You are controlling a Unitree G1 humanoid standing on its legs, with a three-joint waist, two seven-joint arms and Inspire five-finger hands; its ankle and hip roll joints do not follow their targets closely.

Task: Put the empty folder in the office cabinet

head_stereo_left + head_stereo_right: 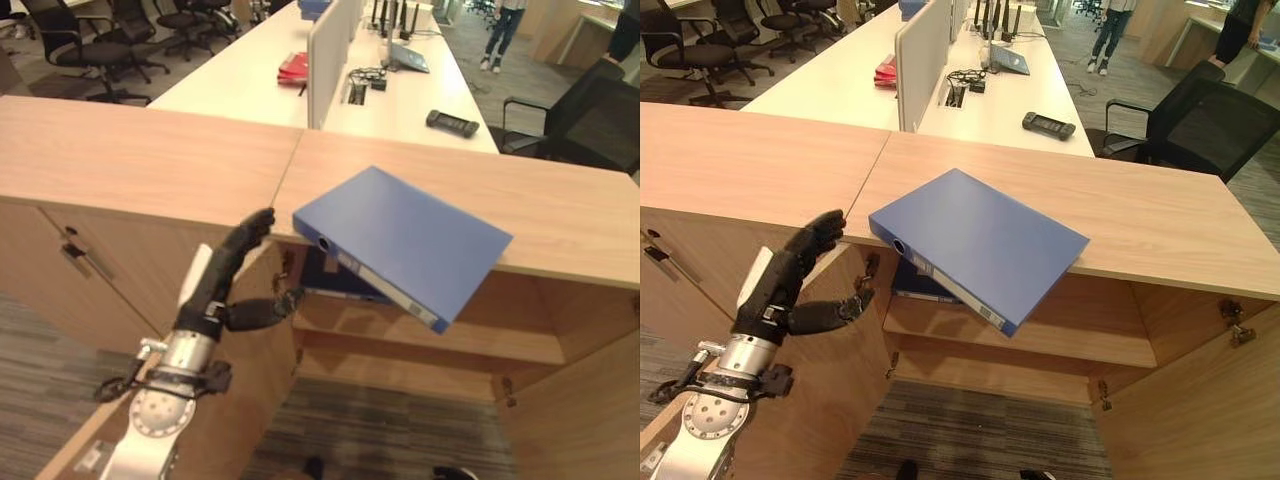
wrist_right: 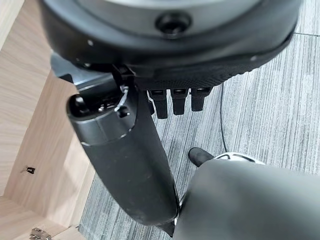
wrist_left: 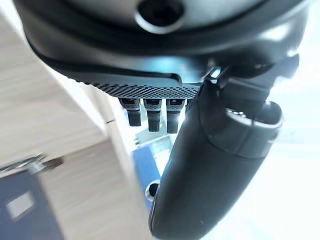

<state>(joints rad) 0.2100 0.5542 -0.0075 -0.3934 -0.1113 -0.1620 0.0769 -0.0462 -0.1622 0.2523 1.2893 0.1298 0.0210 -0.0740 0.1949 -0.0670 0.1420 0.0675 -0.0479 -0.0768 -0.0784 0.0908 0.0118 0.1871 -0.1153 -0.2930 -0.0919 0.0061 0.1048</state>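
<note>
Folder [image 1: 405, 243] first: the blue ring binder lies tilted on the wooden counter [image 1: 140, 155] that tops the office cabinet [image 1: 420, 345], with its spine end and one corner jutting out past the front edge, over the open compartment. So it is not yet inside. The cabinet doors stand open, which I judge to be the one step already done; picking the folder up, lowering it and sliding it onto the shelf [image 1: 1040, 345] are all left. Another blue folder [image 1: 925, 283] already lies on that shelf, beneath the overhanging spine, so the free room looks to be toward 3 o'clock of it.

The left hand [image 1: 222, 272] is raised at about 8 o'clock from the folder's spine. Its fingers [image 1: 255, 226] are straight and released, grasping nothing, with the tips up by the counter's front edge; the thumb points toward the folder's lower corner. The tips are near the spine but apart from it, with a clear gap between.

The right hand [image 2: 150, 80] appears in its wrist view above grey carpet [image 2: 270, 95], away from the folder; its fingers look relaxed and hold nothing.
</note>
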